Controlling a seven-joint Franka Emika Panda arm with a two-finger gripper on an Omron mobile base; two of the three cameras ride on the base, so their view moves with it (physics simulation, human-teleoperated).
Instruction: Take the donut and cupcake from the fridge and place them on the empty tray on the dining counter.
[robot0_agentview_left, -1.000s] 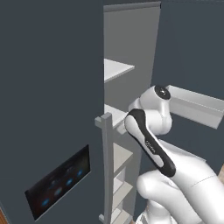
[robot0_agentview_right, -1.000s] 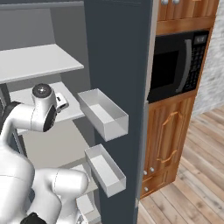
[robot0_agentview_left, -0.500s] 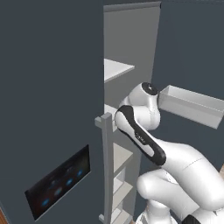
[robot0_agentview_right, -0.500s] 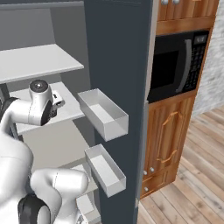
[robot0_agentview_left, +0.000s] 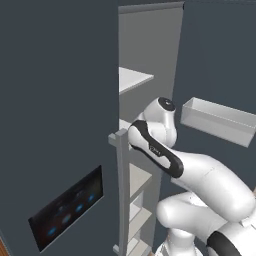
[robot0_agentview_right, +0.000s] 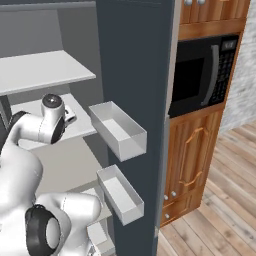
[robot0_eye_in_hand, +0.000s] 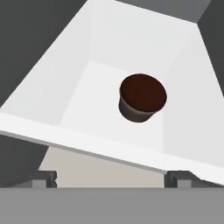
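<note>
The cupcake (robot0_eye_in_hand: 142, 98), brown on top with a dark wrapper, stands upright on a white shelf (robot0_eye_in_hand: 52, 100) inside the fridge (robot0_agentview_left: 60, 125). My gripper (robot0_eye_in_hand: 111, 180) is open, short of the shelf's front edge, and the cupcake lies ahead of it, slightly to the right. Nothing is between the fingertips (robot0_eye_in_hand: 43, 179). In both base views the arm reaches into the open fridge (robot0_agentview_right: 132, 60) at middle-shelf height, with the hand (robot0_agentview_right: 55, 107) over that shelf. The donut, the tray and the dining counter are out of view.
The shut left door carries a long grey handle (robot0_agentview_left: 122, 190) close to my forearm. Two white bins (robot0_agentview_right: 120, 130) (robot0_agentview_right: 120, 192) hang on the open right door. A wooden cabinet (robot0_agentview_right: 192, 160) with a black microwave (robot0_agentview_right: 200, 75) stands to the right.
The arm has swung left and deeper into the fridge, bringing the hand over the middle shelf. The jaws have stayed open.
</note>
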